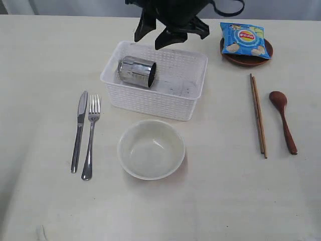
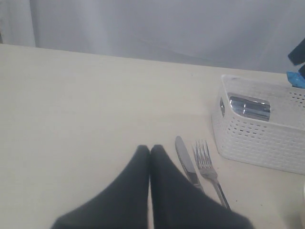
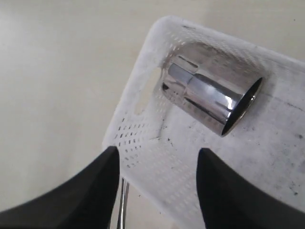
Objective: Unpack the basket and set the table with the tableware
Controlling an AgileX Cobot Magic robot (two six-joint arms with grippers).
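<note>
Nearly unpacked: only steel cup (image 1: 136, 72) left, lying inside basket (image 1: 150, 103).
Knife (image 1: 79, 131), fork (image 1: 91, 138), bowl (image 1: 150, 149), chopsticks (image 1: 258, 115), spoon (image 1: 283, 120), plate (image 1: 248, 62) out on counter (image 1: 225, 201) around basket; right gripper (image 3: 156, 160) part open above it, left gripper (image 2: 150, 150) closed, empty.

Left pincer (image 2: 150, 149), jaws together, is held high, away from knife (image 2: 184, 157) and fork (image 2: 206, 160) beside basket (image 2: 257, 139).
</note>
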